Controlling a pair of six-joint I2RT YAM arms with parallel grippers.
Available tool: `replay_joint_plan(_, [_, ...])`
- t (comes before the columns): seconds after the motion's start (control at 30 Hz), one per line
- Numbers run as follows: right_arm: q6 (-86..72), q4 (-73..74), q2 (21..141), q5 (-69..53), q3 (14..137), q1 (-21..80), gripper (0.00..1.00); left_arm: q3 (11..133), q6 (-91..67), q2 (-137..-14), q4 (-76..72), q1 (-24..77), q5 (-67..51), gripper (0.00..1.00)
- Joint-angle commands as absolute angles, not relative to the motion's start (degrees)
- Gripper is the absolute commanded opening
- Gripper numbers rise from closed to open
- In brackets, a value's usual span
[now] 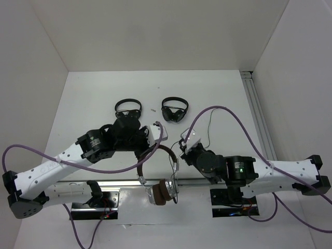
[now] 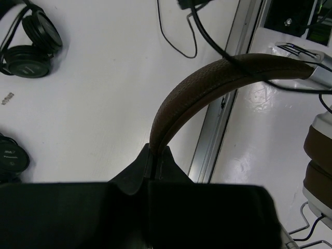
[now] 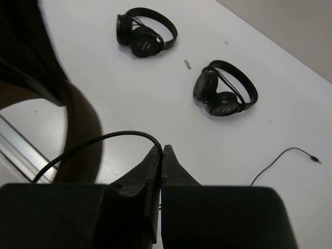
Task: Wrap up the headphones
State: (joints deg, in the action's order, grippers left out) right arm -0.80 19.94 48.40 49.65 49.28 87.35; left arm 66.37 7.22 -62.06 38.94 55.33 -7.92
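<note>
Headphones (image 1: pixel 162 193): seen across rail (image 2: pixel 210 135), headband (image 2: pixel 207 78) on its far side, earcups on its near side.
Left pincer (image 2: pixel 155 158): clamped on headband, just beyond rail.
Right pincer (image 3: pixel 162 155): closed on thin black cable (image 3: pixel 122 133), near rail.
Black headphones (image 3: pixel 147 37): laid on table (image 1: pixel 93 104), well beyond rail.
Second black pair (image 3: pixel 225 94): laid beside them, apart.

Black headphones (image 1: pixel 128 109) near second black pair (image 1: pixel 174 110), white table (image 1: pixel 88 104), aluminium rail (image 1: pixel 258 111) at right edge
</note>
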Motion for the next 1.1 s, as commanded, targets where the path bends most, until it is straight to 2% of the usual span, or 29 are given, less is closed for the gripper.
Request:
replay_joint_plan(0.0, [-1.2,15.6,47.5,50.0,48.3,84.3,0.00,68.4,7.4,-57.0,35.2,55.5,-12.5,0.00])
replay_joint_plan(0.13, [-1.8,14.1,49.5,50.0,48.3,80.8,0.00,68.4,7.4,-55.4,34.7,55.5,-11.3,0.00])
replay_joint_plan(0.33, [-0.6,9.2,50.7,41.4,47.0,74.0,0.00,67.7,5.5,-53.0,30.9,55.5,-5.7,0.00])
replay_joint_plan(0.47, [0.7,3.9,50.7,35.3,43.7,72.8,0.00,68.3,4.2,-52.5,29.1,55.5,-3.9,0.00])
replay_joint_plan(0.63, [3.5,-3.2,49.7,29.5,40.5,72.8,0.00,69.4,0.1,-52.5,25.5,55.5,5.4,0.00])
replay_joint_plan(0.83, [5.6,-12.7,48.4,27.3,36.7,72.2,0.10,72.2,-6.6,-51.9,22.2,55.5,13.5,0.00])
replay_joint_plan(0.9, [6.2,-16.1,47.9,26.0,35.8,70.8,0.16,72.8,-8.3,-51.3,21.6,55.5,14.2,0.00])
replay_joint_plan(0.93, [6.2,-18.6,47.9,24.2,34.5,69.6,0.25,73.4,-9.0,-50.8,21.6,55.5,15.0,0.00])
replay_joint_plan(0.97, [6.2,-19.9,47.9,23.1,34.5,69.6,0.25,73.4,-9.7,-50.8,21.6,55.5,15.6,0.00])
replay_joint_plan(1.0, [6.2,-21.2,47.9,21.9,33.6,68.0,0.35,73.9,-10.2,-50.8,21.6,55.5,15.6,0.00])
replay_joint_plan(1.07, [4.3,-23.1,50.7,19.1,33.6,66.0,0.42,73.9,-10.8,-50.8,21.1,55.5,16.3,0.00])
